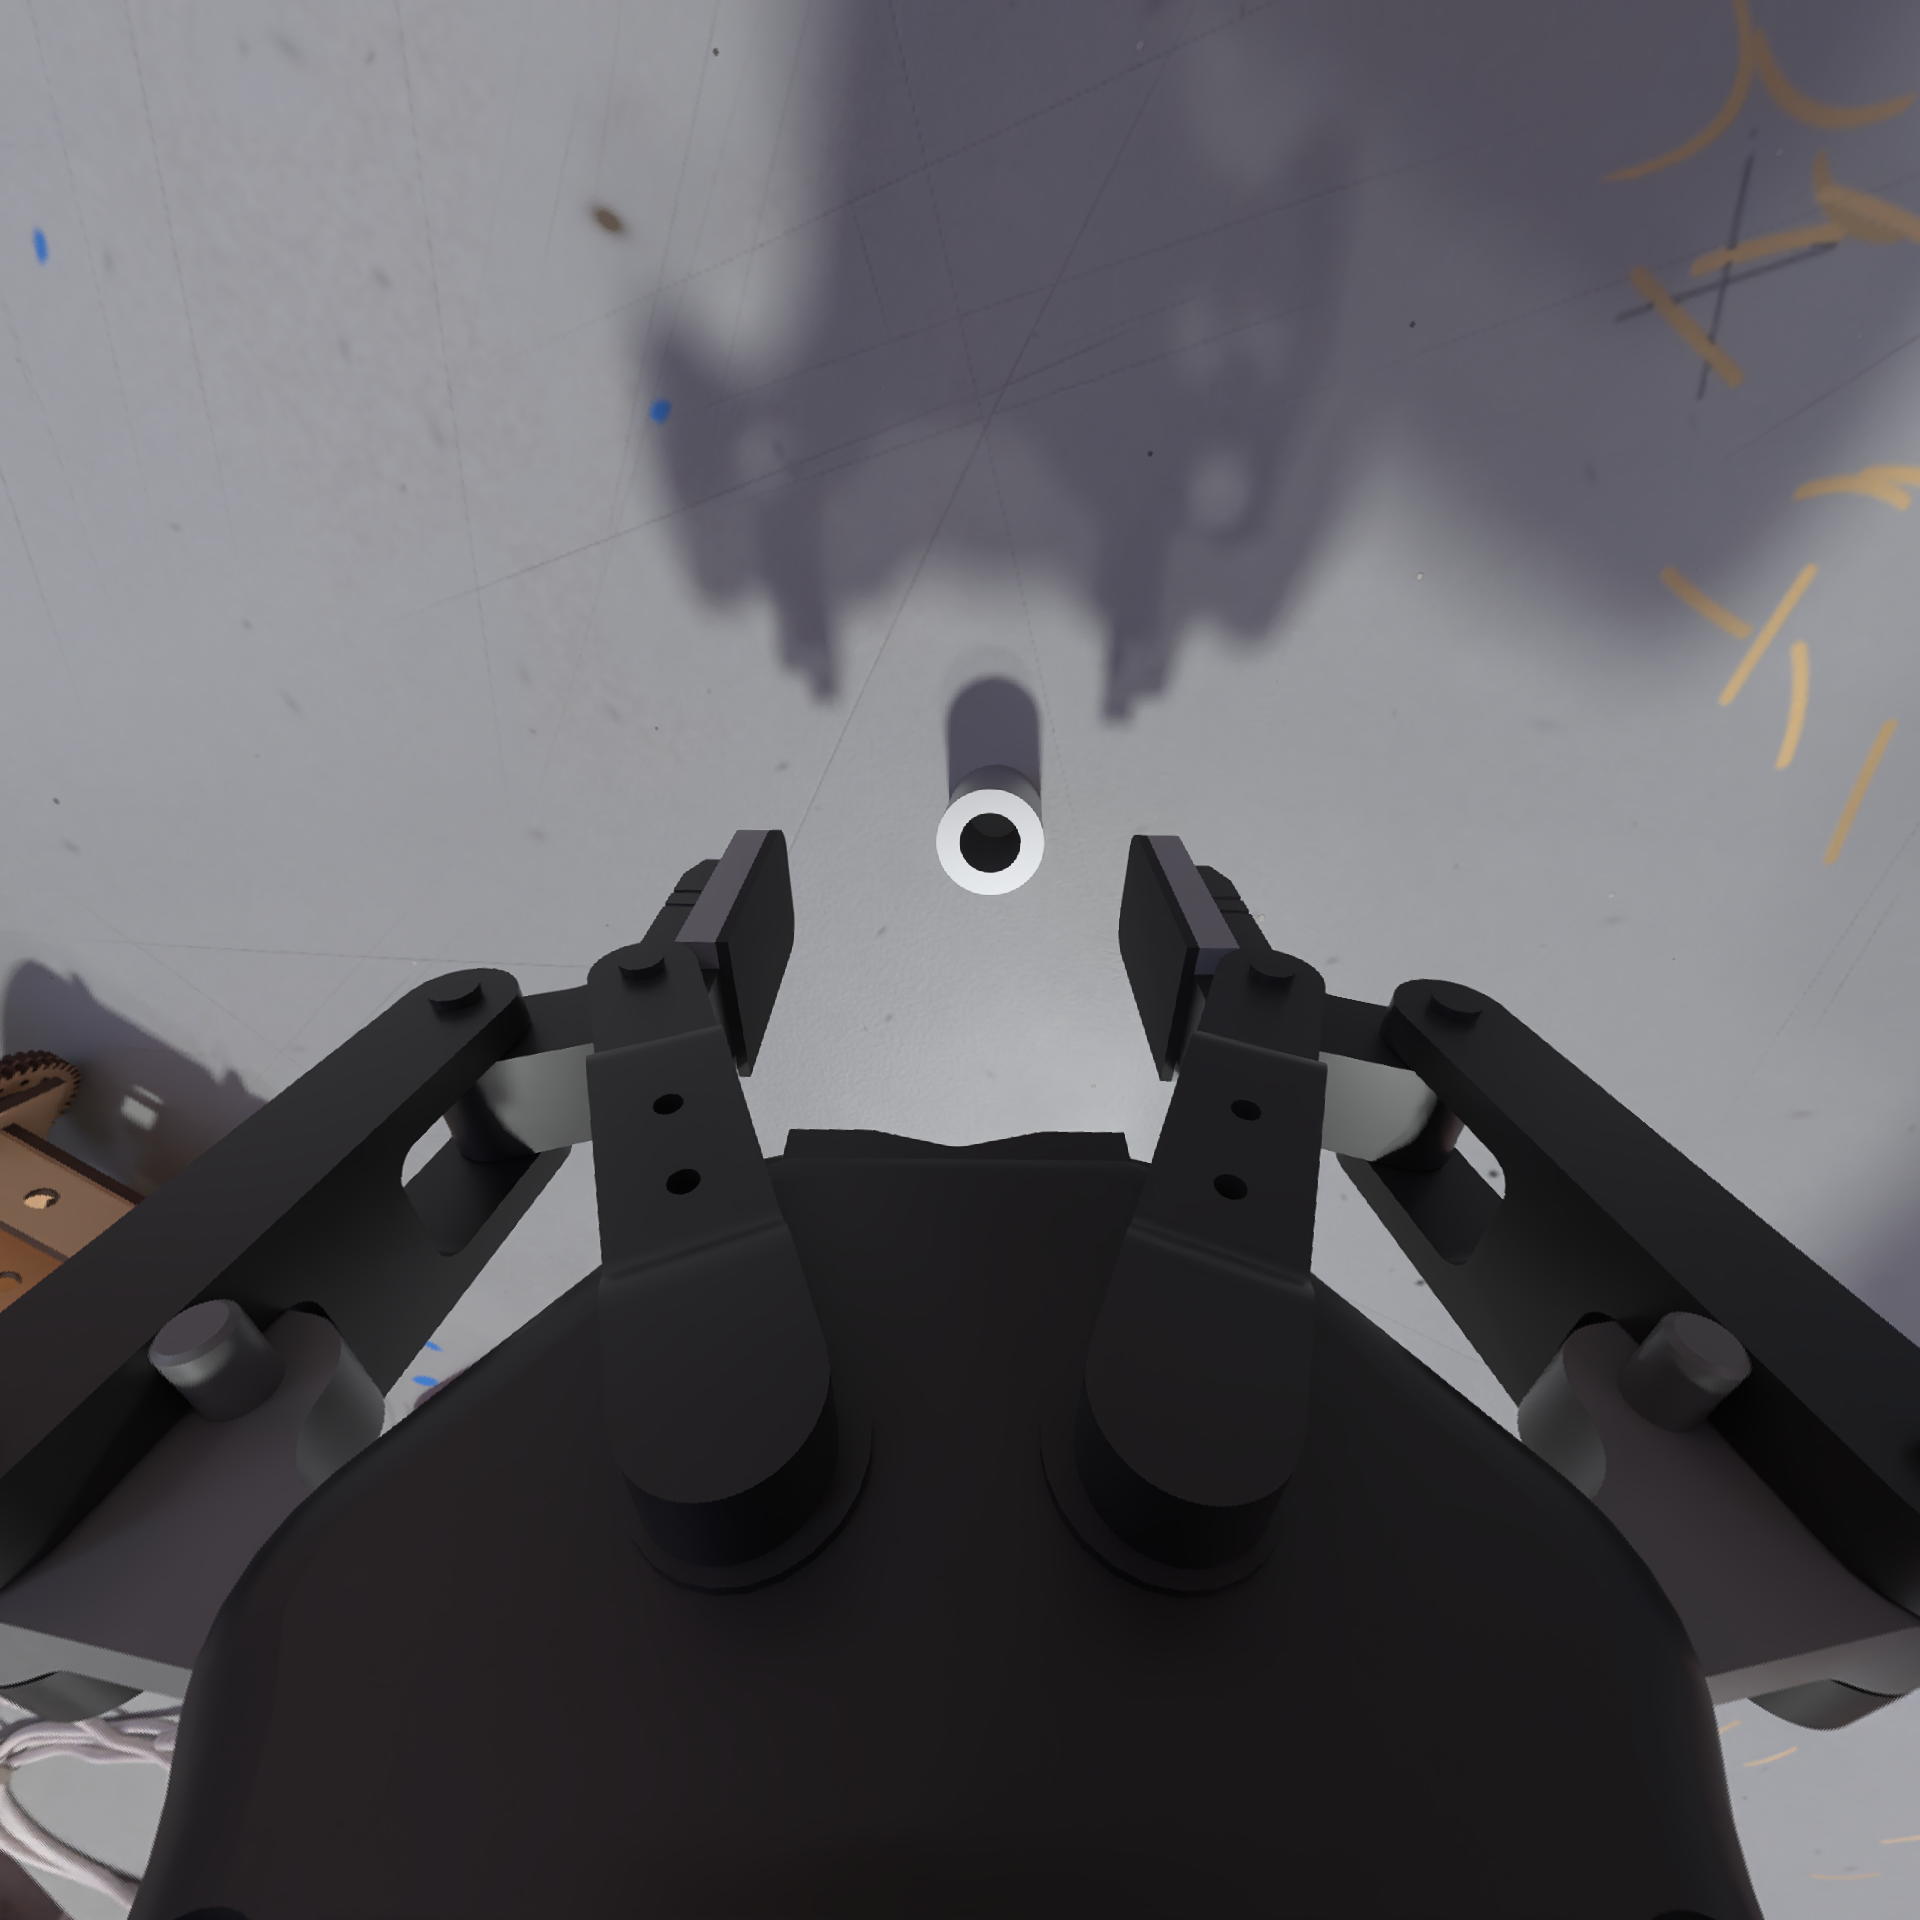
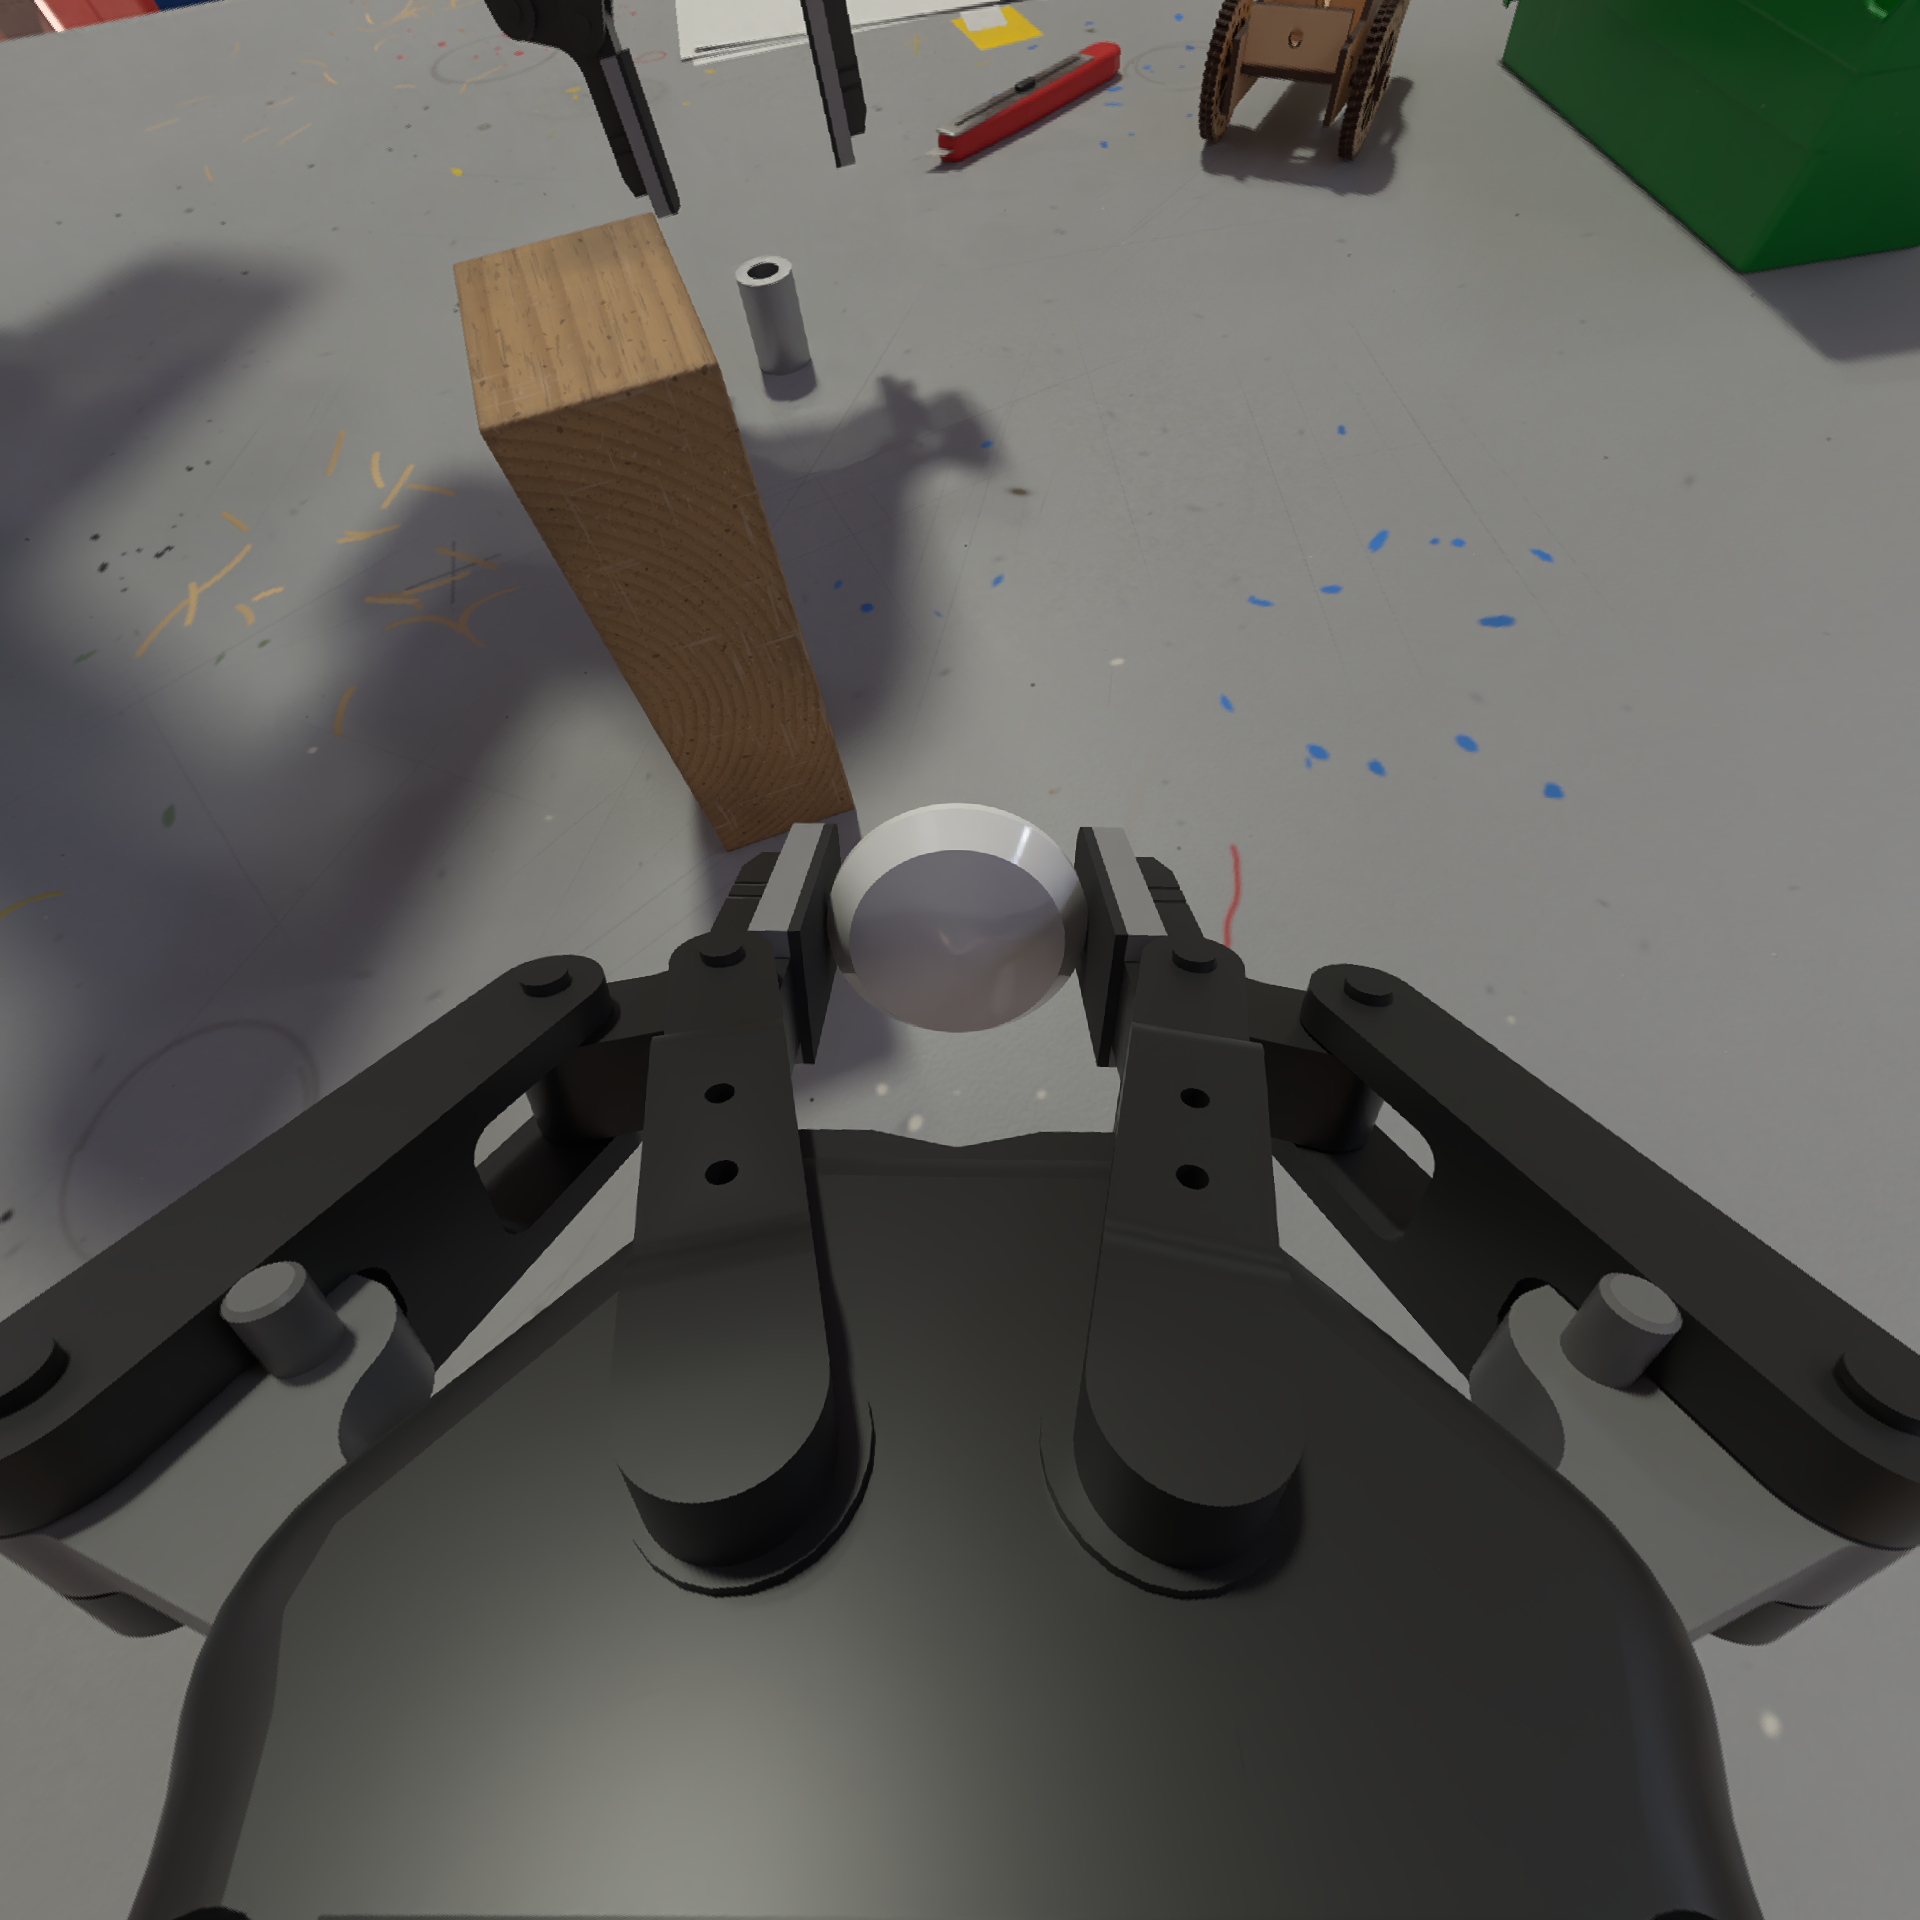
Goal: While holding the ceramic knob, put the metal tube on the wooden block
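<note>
The metal tube (image 1: pixel 989 840) stands upright on the grey table, seen end-on in the left wrist view. My left gripper (image 1: pixel 956 935) is open above it, with the tube between and beyond the fingertips. In the right wrist view the tube (image 2: pixel 774 312) stands just right of the wooden block (image 2: pixel 634 499), which stands upright, and the left gripper (image 2: pixel 748 156) hangs open above the tube. My right gripper (image 2: pixel 956 925) is shut on the white ceramic knob (image 2: pixel 954 920), held above the table near the block.
A red utility knife (image 2: pixel 1029 102), a cardboard wheeled cart (image 2: pixel 1299 62) and a green box (image 2: pixel 1745 125) sit at the far side. The cart also shows at the left edge of the left wrist view (image 1: pixel 42 1174). Wood shavings and blue specks dot the table.
</note>
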{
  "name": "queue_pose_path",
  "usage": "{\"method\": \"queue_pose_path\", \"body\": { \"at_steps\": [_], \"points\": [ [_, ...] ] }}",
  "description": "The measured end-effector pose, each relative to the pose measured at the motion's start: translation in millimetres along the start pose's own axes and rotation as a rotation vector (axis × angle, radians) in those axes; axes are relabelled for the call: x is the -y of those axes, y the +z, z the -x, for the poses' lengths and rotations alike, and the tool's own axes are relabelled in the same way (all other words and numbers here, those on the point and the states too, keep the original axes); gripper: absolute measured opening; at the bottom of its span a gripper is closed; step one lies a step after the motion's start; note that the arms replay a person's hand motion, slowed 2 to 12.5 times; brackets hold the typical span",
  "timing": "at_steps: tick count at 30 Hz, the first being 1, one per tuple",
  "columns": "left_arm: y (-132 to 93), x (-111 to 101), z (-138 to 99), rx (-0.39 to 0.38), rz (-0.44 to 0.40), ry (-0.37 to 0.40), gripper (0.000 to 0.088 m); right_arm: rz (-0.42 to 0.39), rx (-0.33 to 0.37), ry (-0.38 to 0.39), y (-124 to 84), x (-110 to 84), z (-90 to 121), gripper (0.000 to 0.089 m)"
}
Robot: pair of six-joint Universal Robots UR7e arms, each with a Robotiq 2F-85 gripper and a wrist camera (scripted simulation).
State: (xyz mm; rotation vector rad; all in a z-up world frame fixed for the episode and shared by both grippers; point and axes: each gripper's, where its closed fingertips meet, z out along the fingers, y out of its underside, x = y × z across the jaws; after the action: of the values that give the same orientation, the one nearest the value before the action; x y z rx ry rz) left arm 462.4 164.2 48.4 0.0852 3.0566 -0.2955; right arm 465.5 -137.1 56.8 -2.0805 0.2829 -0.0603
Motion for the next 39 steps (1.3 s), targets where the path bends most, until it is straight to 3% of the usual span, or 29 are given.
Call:
{"method": "queue_pose_path", "body": {
  "at_steps": [19,39],
  "points": [
    [5.6,1.7,-3.7,-0.024,0.062,0.104,0.0476,0.0,-0.001,0.0,-0.6,-0.3,-0.7,0.0401],
    [15.0,0.0,-1.4,-0.015,0.096,0.127,0.0435,0.01,0.003,-0.005,1.1,-1.4,0.5,0.0401]
  ]
}}
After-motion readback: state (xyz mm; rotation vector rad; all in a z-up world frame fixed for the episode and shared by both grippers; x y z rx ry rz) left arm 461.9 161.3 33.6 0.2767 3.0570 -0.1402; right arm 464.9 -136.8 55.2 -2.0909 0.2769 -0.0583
